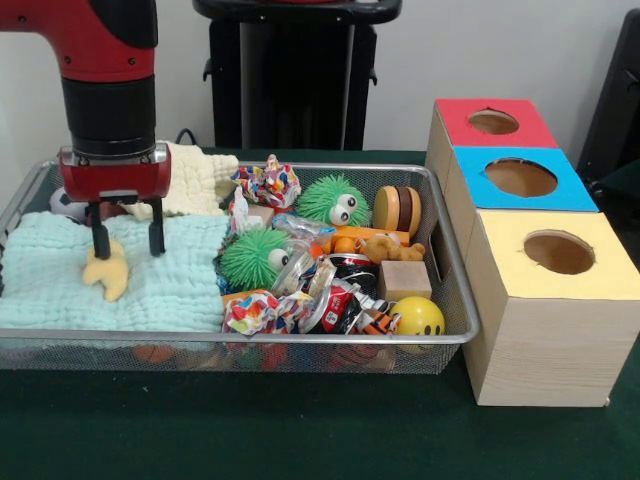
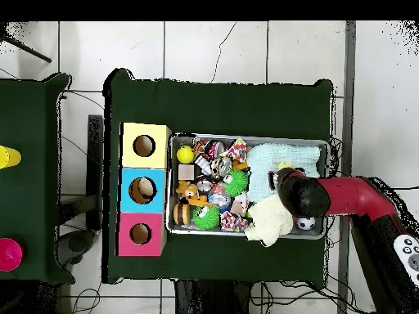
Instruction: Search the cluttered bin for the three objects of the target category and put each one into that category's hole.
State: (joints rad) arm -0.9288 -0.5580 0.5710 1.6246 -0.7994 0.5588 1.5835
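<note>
1. The gripper (image 1: pixel 127 242) is down in the left end of the wire basket (image 1: pixel 455 300) as the front view shows it, both black fingers spread fairly wide and pointing straight down. Nothing's pinched between them.
2. Right below it is a small yellow plush (image 1: pixel 108 272) lying on the light blue cloth (image 1: pixel 150 285). The left finger tip looks like it's touching the plush's top; the right finger stands just beside it over the cloth. Pretty sure that's the duck, but I can't make out a beak from here.
3. Behind the gripper there's a cream knitted cloth (image 1: pixel 195 180) bunched against the basket's back edge, and a bit of a black-and-white ball (image 1: pixel 62 203) peeking out at the far left.
4. The right half of the basket is the real mess: two green fuzzy balls with googly eyes (image 1: pixel 333 200), crinkly multicolour wrappers (image 1: pixel 268 184), a yellow smiley ball (image 1: pixel 418 316), a wooden cube (image 1: pixel 405 279) and a round wooden thing with dark stripes (image 1: pixel 397 209).
5. The tan-brown teddy bear (image 1: pixel 388 249) is lying in that pile, just behind the wooden cube.
6. Beside the basket on the green worktop (image 1: pixel 300 430) sit three wooden boxes in a row, each with a round hole on top: yellow (image 1: pixel 558 255) nearest the camera, blue (image 1: pixel 520 178) in the middle, red (image 1: pixel 493 122) farthest.
7. From overhead, the red arm (image 2: pixel 352 199) reaches in over the basket end away from the boxes.
</note>
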